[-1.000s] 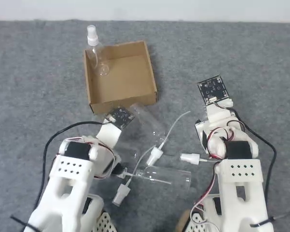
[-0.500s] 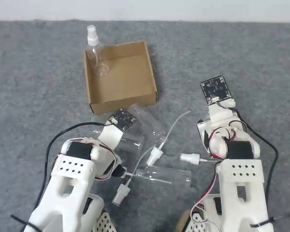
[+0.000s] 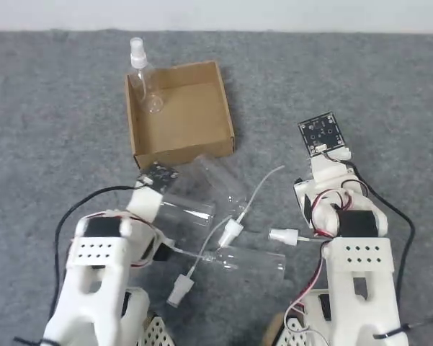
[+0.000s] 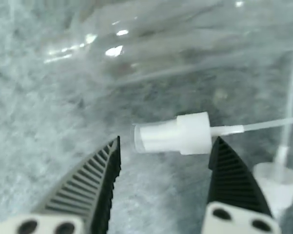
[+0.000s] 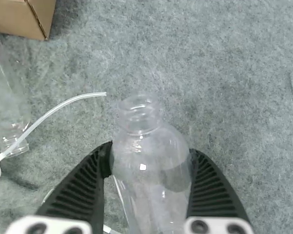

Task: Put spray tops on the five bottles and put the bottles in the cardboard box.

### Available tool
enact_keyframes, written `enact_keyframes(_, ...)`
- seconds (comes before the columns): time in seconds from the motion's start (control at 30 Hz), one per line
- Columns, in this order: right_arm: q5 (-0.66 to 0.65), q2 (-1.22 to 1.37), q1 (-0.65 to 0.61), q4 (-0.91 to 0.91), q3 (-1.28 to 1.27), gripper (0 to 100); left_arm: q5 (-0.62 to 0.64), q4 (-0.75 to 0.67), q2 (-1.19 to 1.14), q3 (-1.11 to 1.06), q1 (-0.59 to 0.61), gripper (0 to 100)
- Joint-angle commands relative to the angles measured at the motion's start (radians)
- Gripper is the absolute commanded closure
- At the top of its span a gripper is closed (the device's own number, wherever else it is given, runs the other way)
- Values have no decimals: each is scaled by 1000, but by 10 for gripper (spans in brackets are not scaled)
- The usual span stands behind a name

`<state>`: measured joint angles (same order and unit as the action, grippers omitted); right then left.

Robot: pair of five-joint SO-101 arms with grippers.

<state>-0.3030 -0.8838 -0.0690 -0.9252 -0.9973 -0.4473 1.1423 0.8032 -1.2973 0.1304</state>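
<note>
One capped bottle is leaning in the far left corner of the cardboard box, just where it was a second ago.

Your left arm is the thing changing. In the high view it is swinging to the left, and its wrist board is sliding away from the middle of the carpet. The lying bottle just right of it is therefore showing more of its length than before. Your left gripper is standing open, its jaws spread on either side of a white spray top that is lying on the carpet with its tube pointing away.

Your right arm is hardly shifting from half a second ago. Your right gripper is clamping an uncapped bottle, one jaw pressing each side, with the open neck pointing away from the wrist.

Between the arms, two loose tops are lying where they were. Just near them is a second lying bottle, and a third top is lying nearer still. Another clear bottle is resting just near the box's near wall.
</note>
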Motion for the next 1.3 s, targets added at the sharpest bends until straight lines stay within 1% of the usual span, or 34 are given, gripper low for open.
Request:
enact_keyframes(0.0, 2, -27, 13, 24, 18, 923, -57, -29, 6, 21, 87, 728)
enact_keyframes(0.07, 2, -27, 13, 24, 18, 923, -72, -46, 6, 24, 133, 728)
enact_keyframes(0.27, 2, -27, 13, 24, 18, 923, -77, -160, 6, 27, 265, 728)
enact_keyframes(0.43, 2, -27, 13, 24, 18, 923, -72, -167, 0, 45, 322, 728)
enact_keyframes(0.6, 0, -27, 13, 24, 18, 923, -69, -163, -2, 120, 413, 728)
enact_keyframes(0.7, 0, -27, 13, 24, 18, 923, -14, -130, -2, 156, 433, 726)
enact_keyframes(0.83, 0, -27, 13, 24, 18, 923, 41, 3, -2, 219, 427, 725)
enact_keyframes(0.93, 0, -27, 13, 24, 18, 923, 109, 63, -2, 265, 427, 725)
enact_keyframes(1.03, 0, -27, 13, 24, 18, 923, 169, 84, -2, 274, 427, 725)
enact_keyframes(1.27, 0, -27, 13, 24, 18, 923, 336, 84, -2, 274, 427, 724)
